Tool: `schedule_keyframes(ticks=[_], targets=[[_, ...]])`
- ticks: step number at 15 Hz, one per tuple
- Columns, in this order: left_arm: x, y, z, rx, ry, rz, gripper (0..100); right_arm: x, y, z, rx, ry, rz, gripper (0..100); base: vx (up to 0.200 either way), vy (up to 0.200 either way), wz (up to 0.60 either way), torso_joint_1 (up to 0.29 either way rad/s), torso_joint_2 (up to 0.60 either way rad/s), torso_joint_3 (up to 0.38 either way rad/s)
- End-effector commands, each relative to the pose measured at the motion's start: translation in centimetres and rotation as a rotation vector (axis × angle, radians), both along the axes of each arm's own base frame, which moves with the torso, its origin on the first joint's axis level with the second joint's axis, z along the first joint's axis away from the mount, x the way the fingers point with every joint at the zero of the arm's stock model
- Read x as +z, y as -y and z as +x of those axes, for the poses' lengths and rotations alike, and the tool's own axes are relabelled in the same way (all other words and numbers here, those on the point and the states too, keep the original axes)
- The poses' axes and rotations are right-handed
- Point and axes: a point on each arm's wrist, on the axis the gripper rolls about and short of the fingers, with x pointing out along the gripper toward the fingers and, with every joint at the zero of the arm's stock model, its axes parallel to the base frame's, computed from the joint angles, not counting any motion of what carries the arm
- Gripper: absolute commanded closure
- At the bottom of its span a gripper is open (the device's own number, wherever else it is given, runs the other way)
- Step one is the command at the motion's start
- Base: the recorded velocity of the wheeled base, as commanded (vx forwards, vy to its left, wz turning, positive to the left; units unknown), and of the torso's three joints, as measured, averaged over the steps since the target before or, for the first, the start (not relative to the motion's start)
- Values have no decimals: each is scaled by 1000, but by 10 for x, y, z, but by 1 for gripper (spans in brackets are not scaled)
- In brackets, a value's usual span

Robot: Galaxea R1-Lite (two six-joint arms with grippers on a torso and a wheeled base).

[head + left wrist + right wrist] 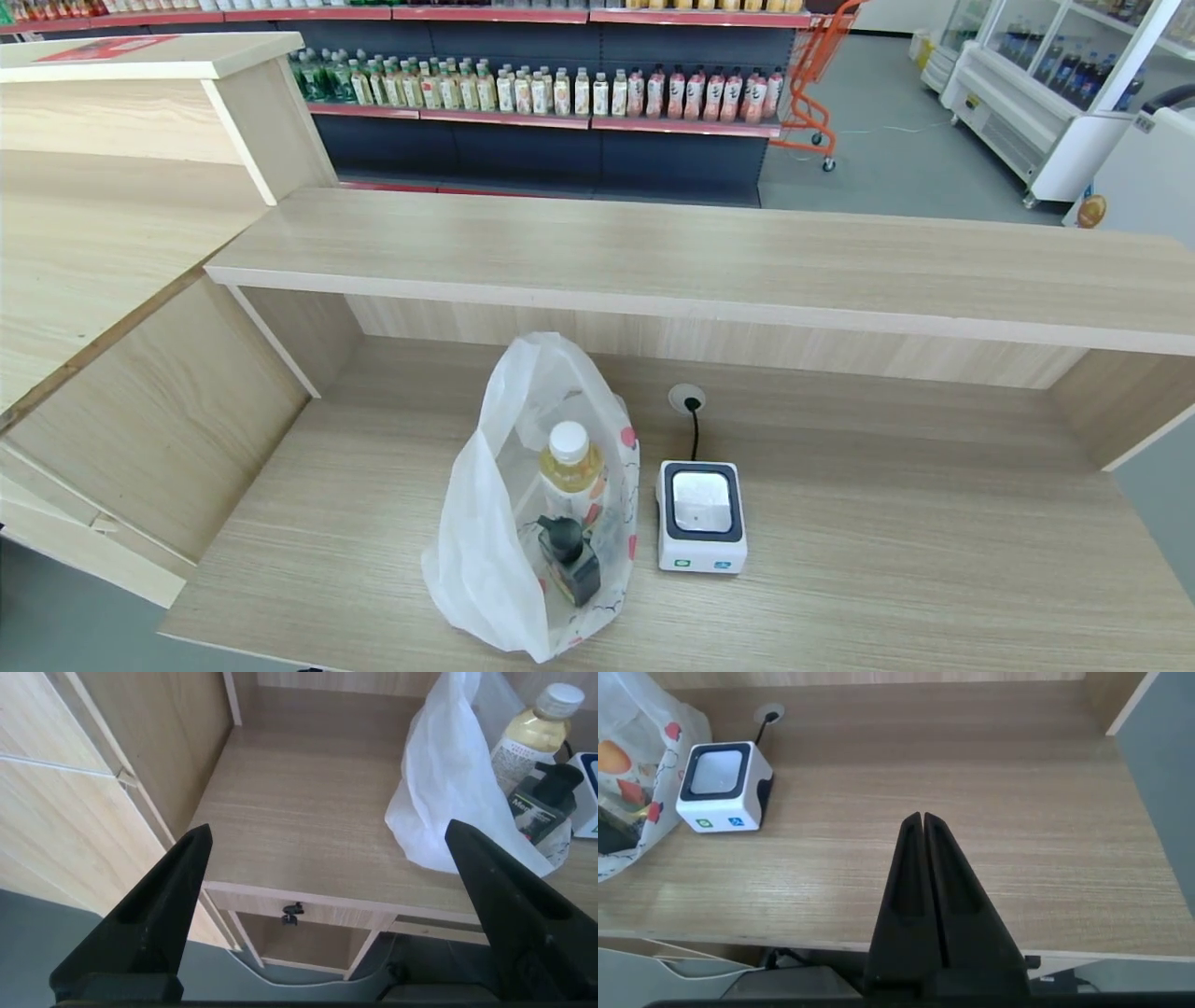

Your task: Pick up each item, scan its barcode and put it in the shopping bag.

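The shopping bag (476, 551), just beside the scanner (701, 513), holds a bottle (569, 459) and a dark item (571, 560) — seemingly done — so the left gripper (329, 838) idles apart, the right gripper (922, 826) together.

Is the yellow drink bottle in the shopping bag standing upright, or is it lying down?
Upright. The yellow drink bottle stands inside the shopping bag with its white cap on top, behind a dark item.

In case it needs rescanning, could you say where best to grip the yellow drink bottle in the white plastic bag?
Probably from above, at the neck under its white cap: the yellow drink bottle stands upright, and the white plastic bag walls cover its sides.
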Motion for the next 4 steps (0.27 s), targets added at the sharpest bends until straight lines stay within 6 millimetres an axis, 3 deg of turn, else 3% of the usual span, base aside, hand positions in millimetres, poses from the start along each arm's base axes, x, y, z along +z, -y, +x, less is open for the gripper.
schedule_keyframes(ticks=[1, 4], targets=[[0, 0, 0, 2, 0, -1, 0, 0, 0, 0, 1, -3, 0, 100, 0, 0, 0, 0, 0, 0], [0, 0, 0, 0, 0, 0, 0, 0, 0, 0, 1, -3, 1, 100, 0, 0, 0, 0, 0, 0]])
